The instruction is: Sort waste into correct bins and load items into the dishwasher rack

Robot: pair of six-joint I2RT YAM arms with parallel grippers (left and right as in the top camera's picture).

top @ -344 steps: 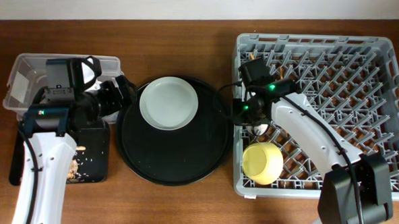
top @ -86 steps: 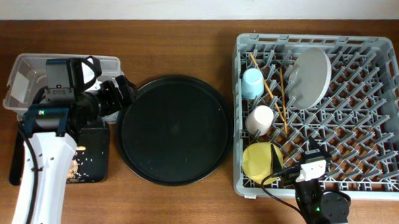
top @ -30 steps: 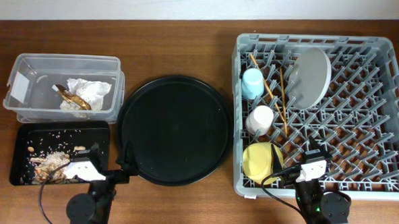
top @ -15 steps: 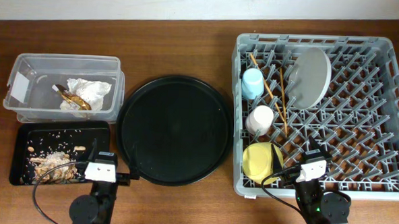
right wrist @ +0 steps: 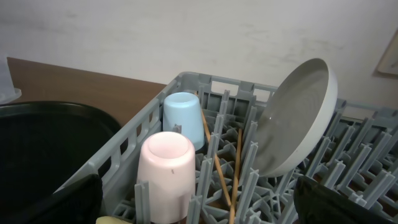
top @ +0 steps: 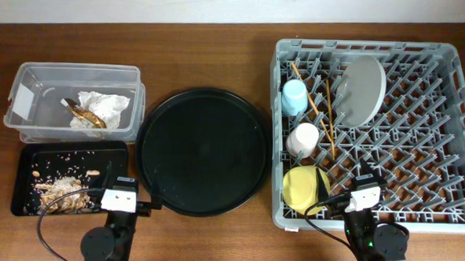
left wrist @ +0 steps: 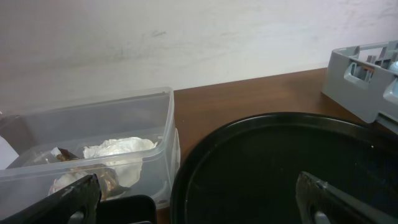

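The grey dishwasher rack (top: 420, 166) holds a light blue cup (top: 294, 95), a pink cup (top: 302, 139), a yellow bowl (top: 305, 189), an upright pale plate (top: 358, 90) and wooden chopsticks (top: 326, 111). The clear tub (top: 38, 86) contains a white napkin (top: 104, 104) and a brown wrapper (top: 84, 118). Food scraps (top: 57, 187) lie in the flat black tray (top: 113, 161). My left gripper (left wrist: 199, 202) is open and empty, low at the table's front edge, facing the tub. My right gripper (right wrist: 199, 202) is open and empty at the rack's front, looking at the pink cup (right wrist: 166, 168).
A large round black tray (top: 202, 150) with nothing on it sits between the bins and the rack. Both arms are folded down at the near table edge. The rack's right half holds only upright pegs. A pale wall stands behind the table.
The plate has gone from the round tray into the rack. Both arms have drawn back to the front edge. In the last second the left arm shifted slightly right, then stayed still.
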